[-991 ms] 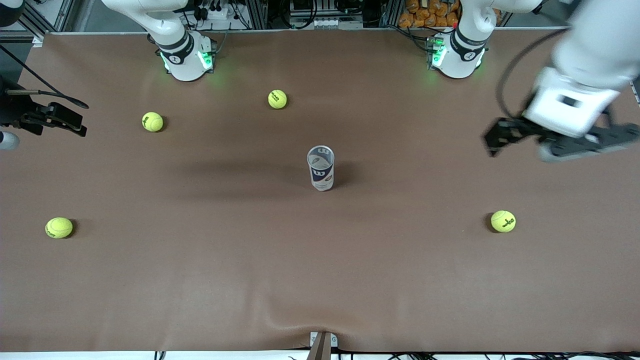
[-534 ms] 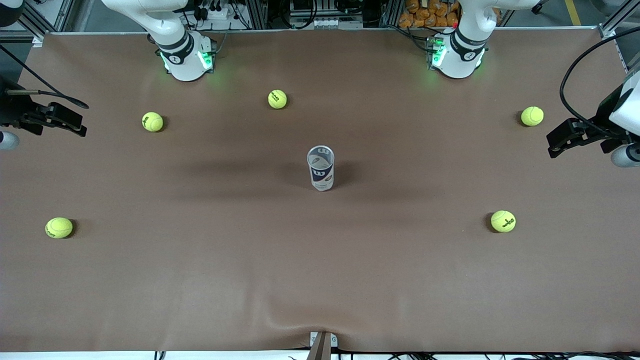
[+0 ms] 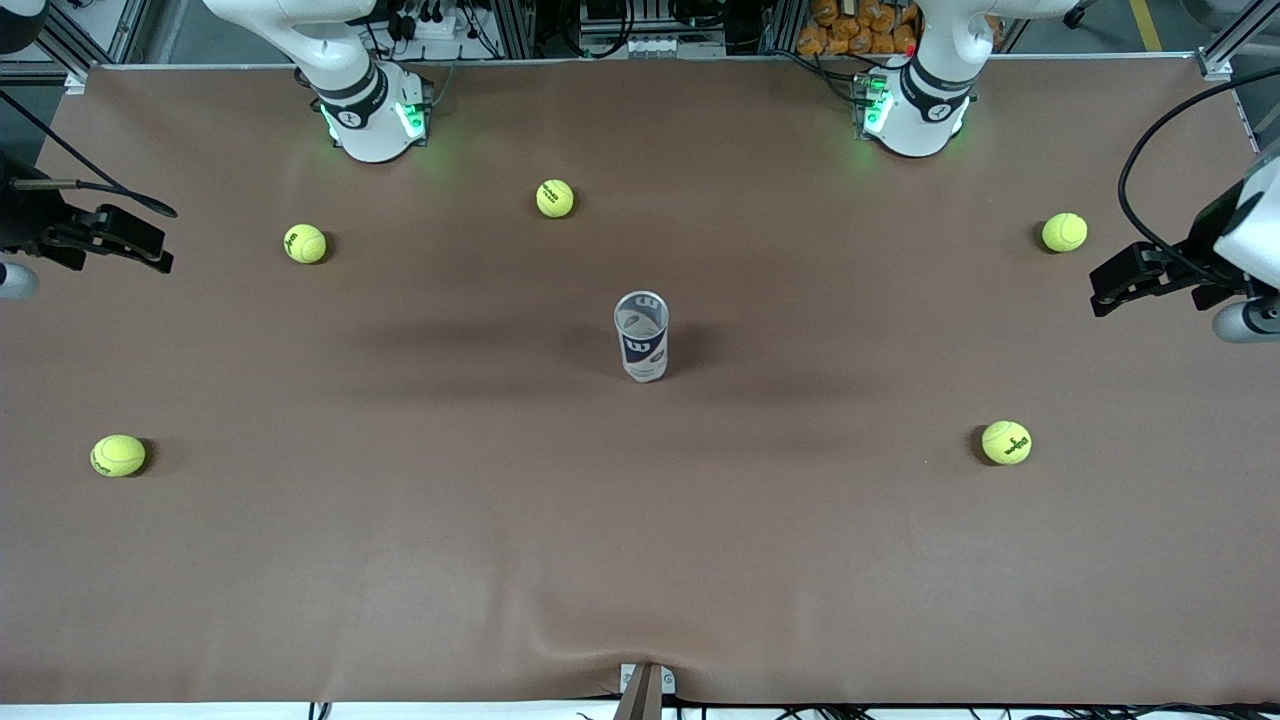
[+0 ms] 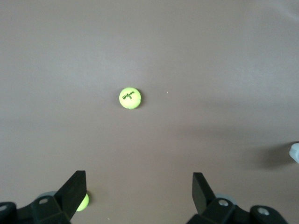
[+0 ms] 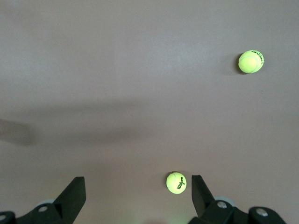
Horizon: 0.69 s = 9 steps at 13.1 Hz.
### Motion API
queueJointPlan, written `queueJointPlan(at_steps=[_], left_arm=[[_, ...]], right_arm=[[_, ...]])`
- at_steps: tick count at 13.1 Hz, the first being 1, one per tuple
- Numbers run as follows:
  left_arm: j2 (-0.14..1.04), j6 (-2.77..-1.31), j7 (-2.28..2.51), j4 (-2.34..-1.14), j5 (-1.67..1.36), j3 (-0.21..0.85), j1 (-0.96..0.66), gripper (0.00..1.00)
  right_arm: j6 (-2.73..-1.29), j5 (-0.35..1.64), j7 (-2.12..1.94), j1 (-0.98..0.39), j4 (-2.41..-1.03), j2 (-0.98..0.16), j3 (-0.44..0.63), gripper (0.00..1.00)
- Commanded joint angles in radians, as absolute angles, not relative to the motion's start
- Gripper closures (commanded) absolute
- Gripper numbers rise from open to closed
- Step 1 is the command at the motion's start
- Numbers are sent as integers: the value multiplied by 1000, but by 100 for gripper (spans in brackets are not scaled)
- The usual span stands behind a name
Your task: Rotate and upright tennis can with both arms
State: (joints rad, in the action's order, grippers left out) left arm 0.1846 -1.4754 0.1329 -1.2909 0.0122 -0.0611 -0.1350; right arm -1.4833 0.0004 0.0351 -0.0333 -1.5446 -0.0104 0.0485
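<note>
Across the brown table [image 3: 400, 560], my two arms wait up high at its two ends. At the left arm's end hangs my left gripper [image 4: 138, 192], fingers spread wide with nothing between them; my right gripper [image 5: 138, 192] hangs just as wide and bare at the right arm's end. Mid-table stands the tennis can [image 3: 641, 337], long axis vertical, open silver rim up. Five yellow tennis balls lie scattered well apart from it.
</note>
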Motion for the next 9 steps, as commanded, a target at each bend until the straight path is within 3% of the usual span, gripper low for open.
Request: queueJointPlan(at_steps=[1,7,9], left_arm=[[160,-1473,94,-1330,-55,41,21,0],[120,-1494,94,-1380,-11,115,54,0],[42,-1555,94,-1498,-11,118,43,0]], right_arm=[[-1485,-6,54,-35,-1557,3,48,0],[-1486,-6,55,-37,-1557,2,48,0],[-1486,-6,55,-37,-1557,2,48,0]])
